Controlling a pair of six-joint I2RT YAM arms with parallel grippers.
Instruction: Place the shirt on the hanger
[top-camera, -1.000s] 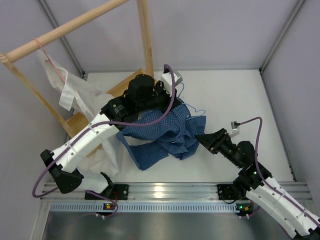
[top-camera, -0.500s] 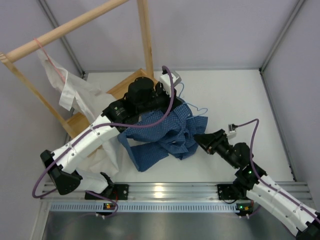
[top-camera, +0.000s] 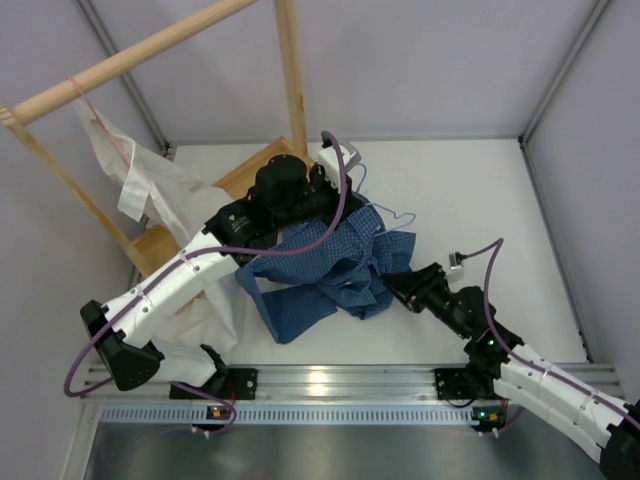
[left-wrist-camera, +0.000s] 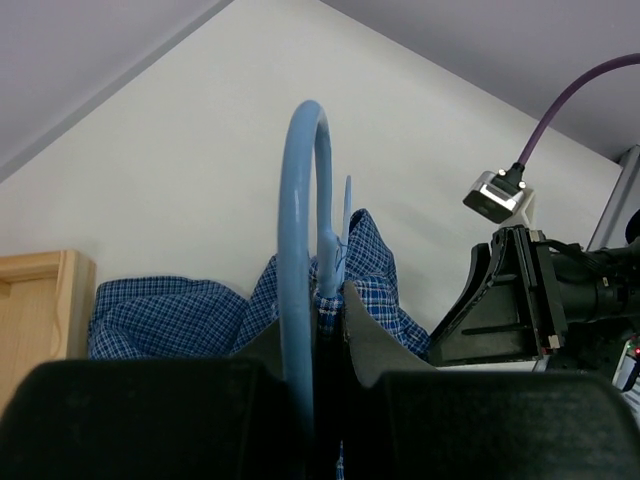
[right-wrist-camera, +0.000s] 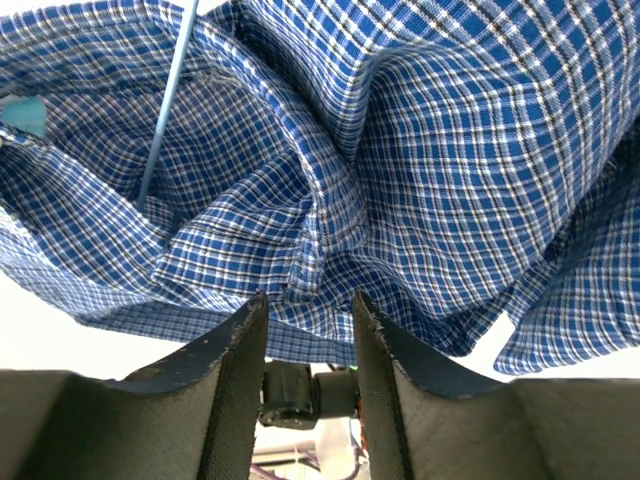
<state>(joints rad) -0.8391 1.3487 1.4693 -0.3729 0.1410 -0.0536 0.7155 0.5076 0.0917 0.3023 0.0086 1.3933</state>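
Seemingly, left end effector (left-wrist-camera: 322, 322) clamps the hanger (left-wrist-camera: 297, 250); right end effector (right-wrist-camera: 308, 300) gapes at the shirt (right-wrist-camera: 430, 150).

Looks like a robotics lab test cell rather than a home: plain white tabletop (top-camera: 470, 190) boxed in by bare grey panel walls (top-camera: 420, 70), slotted aluminium rail (top-camera: 330, 378) along the near edge carrying white robot arms (top-camera: 170, 282), raw wooden clothes rack (top-camera: 289, 70) standing at the left.
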